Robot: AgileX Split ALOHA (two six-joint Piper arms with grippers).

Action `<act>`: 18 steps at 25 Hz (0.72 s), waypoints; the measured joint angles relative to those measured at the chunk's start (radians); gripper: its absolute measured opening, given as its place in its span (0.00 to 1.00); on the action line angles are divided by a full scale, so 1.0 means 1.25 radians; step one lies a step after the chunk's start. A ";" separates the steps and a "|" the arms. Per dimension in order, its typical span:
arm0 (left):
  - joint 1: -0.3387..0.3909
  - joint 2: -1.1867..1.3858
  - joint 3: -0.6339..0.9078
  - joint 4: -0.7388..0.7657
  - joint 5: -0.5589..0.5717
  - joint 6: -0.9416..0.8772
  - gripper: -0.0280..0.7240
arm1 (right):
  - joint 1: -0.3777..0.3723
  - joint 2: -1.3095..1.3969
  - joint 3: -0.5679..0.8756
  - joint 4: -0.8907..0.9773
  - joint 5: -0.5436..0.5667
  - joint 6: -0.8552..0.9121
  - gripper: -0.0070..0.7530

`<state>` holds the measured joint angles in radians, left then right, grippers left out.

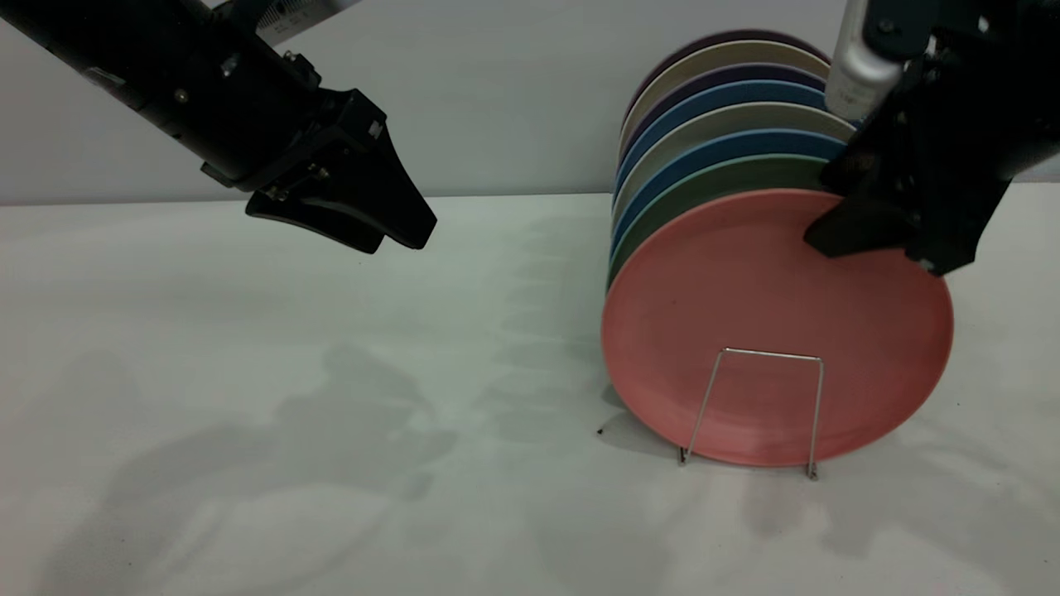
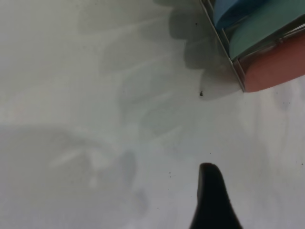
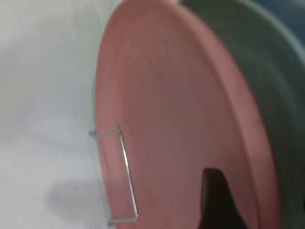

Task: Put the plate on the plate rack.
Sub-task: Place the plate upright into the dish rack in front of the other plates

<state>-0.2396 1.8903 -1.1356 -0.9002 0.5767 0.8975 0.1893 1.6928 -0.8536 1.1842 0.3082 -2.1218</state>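
1. Pink plate (image 1: 762, 331): it stands on edge in the front slot of the plate rack (image 1: 755, 410), leaning back against the green plate (image 1: 720, 184) behind it. Its lower edge rests behind the front wire loop. I judge it seated, or very nearly so.

2. Right gripper (image 1: 861, 236): it sits at the pink plate's upper edge. One dark finger (image 3: 217, 200) lies across the plate's face in the right wrist view. I cannot tell whether the fingers pinch the rim or have let go.

3. Step in hand, as I judge it: release and retreat. I would part the fingers fully, then lift straight up and away from the rim, so the plate is not dragged forward over the low loop.

4. Risk: the loop is much shorter than the plate, so a nudge at the top could tip it out.

5. Materials: the pink plate is round, matte and plastic-looking, with a low raised rim. The rack is thin bright wire bent into upright rectangles.

6. Stack behind: blue (image 1: 729, 153), cream and dark plates stand in a row, all similar in size.

7. Left gripper (image 1: 397, 232): it hangs idle above the pale table (image 1: 248, 372), well apart from the rack, its fingers open and empty.
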 joint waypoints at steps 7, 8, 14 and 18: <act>0.000 0.000 0.000 0.000 0.000 0.000 0.70 | 0.000 -0.022 0.000 -0.026 0.013 0.030 0.60; 0.000 0.000 0.000 0.000 0.001 0.000 0.70 | 0.000 -0.030 0.000 -0.036 0.019 0.044 0.60; 0.000 0.000 0.000 0.000 0.001 0.000 0.70 | 0.000 -0.079 0.000 -0.161 0.050 0.188 0.59; 0.000 -0.008 0.000 0.003 0.001 0.000 0.70 | 0.000 -0.131 0.000 -0.278 0.096 0.344 0.57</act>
<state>-0.2396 1.8806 -1.1356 -0.8968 0.5777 0.8975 0.1893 1.5291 -0.8536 0.8372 0.4279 -1.6914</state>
